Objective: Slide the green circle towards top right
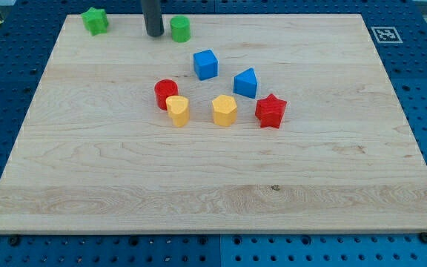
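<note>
Near the view's top, my tip (154, 34) stands just left of the green circle (180, 29); no jaws here

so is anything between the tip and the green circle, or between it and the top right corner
Nothing visible. My tip sits just to the view's left of the green circle, with bare board between them. The wooden board along the top edge toward the view's right holds no blocks.

Green circle (180, 29): short upright cyl, near board's top edge, left of centre.
</note>
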